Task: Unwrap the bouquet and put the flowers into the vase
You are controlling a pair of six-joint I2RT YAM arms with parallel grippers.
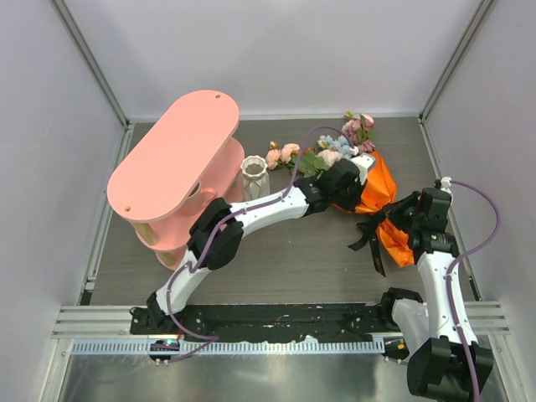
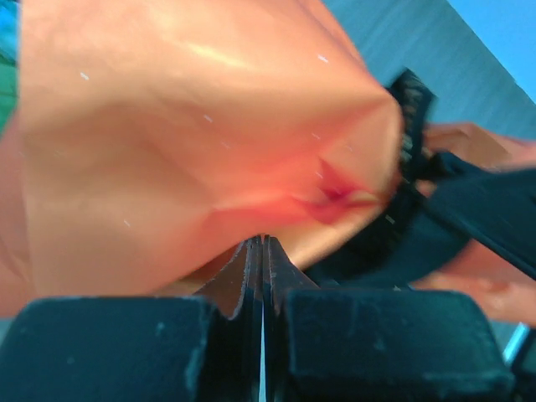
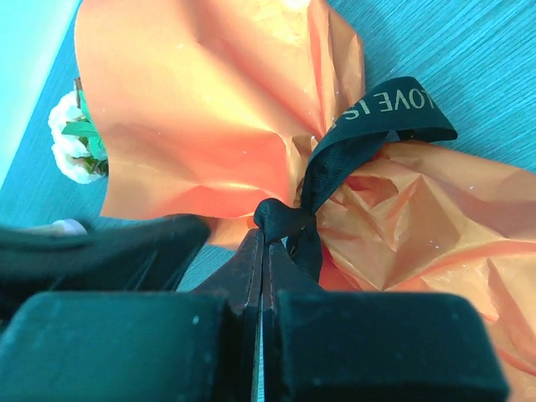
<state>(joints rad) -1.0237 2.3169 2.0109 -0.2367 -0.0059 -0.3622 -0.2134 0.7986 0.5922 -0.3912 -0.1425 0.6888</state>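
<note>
The bouquet lies on its side at the right of the table, its orange paper [image 1: 378, 191] [image 2: 193, 126] [image 3: 193, 109] tied with a black printed ribbon [image 3: 385, 113] [image 1: 373, 243]. The flowers [image 1: 343, 144] spill out of the cone toward the back; one pale bloom [image 3: 67, 142] shows at the paper's mouth. The white ribbed vase [image 1: 255, 177] stands upright left of the bouquet. My left gripper [image 1: 352, 193] [image 2: 264, 240] is shut, its tips pinching a fold of the orange paper. My right gripper [image 1: 392, 219] [image 3: 266, 234] is shut on the ribbon at its knot.
A tall pink two-tier shelf [image 1: 172, 155] stands at the left, close beside the vase. White walls enclose the table on three sides. A black rail [image 1: 276, 318] runs along the near edge by the arm bases.
</note>
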